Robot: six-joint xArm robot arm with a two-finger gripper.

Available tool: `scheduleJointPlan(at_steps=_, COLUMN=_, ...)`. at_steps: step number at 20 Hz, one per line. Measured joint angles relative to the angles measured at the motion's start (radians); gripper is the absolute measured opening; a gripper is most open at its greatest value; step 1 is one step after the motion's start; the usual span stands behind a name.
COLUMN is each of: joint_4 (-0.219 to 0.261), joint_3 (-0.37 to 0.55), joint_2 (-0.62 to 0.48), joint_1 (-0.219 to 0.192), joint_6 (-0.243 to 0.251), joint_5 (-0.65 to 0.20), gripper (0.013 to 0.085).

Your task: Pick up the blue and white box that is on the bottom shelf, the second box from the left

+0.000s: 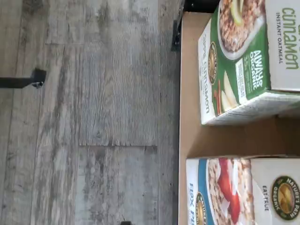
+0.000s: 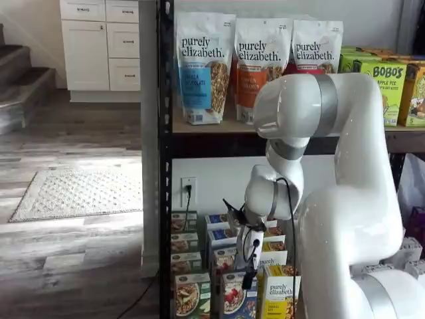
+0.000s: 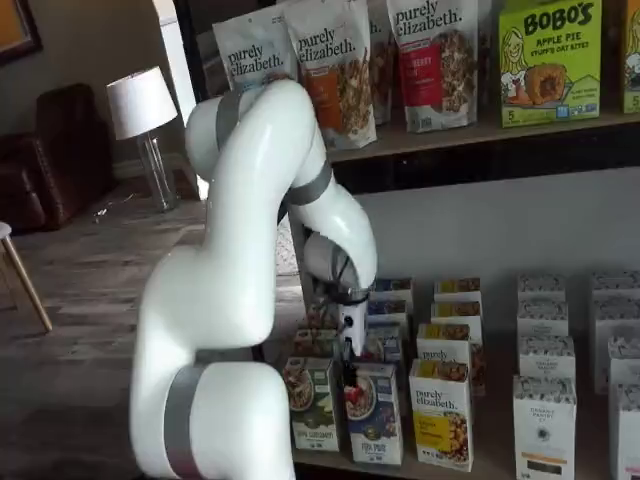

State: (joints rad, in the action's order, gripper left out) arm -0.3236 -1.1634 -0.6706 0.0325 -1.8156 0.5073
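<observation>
Blue and white box [image 3: 375,425], front of bottom shelf [image 3: 500,462] between green carton [image 3: 313,403] and yellow carton [image 3: 442,413]; gripper [image 3: 349,372] directly above, jaws open; risk judged: neighbours toppled through tight spacing.

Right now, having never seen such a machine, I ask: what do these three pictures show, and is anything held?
The big white machine is a robot arm. Two pictures come from fixed cameras facing the shelves; the third, turned sideways, comes from a camera on the arm's wrist. On the bottom shelf stand small boxes, among them a green box, a blue and white box and a yellow box. The jaws hang by the blue and white box; they are open and hold nothing.
</observation>
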Motion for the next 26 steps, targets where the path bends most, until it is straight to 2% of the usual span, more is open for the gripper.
scheduleJointPlan(at_steps=2, joint_4=0.021, joint_3=-0.027, joint_2=-0.014, joint_1=0.007, joint_6=0.028, joint_5=0.018, gripper=0.0850)
scheduleJointPlan(at_steps=5, joint_4=0.025, joint_3=-0.066, joint_2=-0.037, joint_1=0.021, joint_6=0.046, joint_5=0.025, gripper=0.0850)
scheduleJointPlan(at_steps=12, joint_4=0.018, joint_3=-0.076, joint_2=-0.075, joint_1=0.039, joint_6=0.053, joint_5=-0.073, gripper=0.0850)
scheduleJointPlan(at_steps=19, joint_4=0.010, joint_3=-0.108, joint_2=-0.114, joint_1=0.024, joint_6=0.030, joint_5=-0.082, gripper=0.0850)
scheduleJointPlan(at_steps=26, joint_4=0.036, joint_3=-0.159, joint_2=-0.157, joint_1=0.002, joint_6=0.033, joint_5=-0.065, gripper=0.0850)
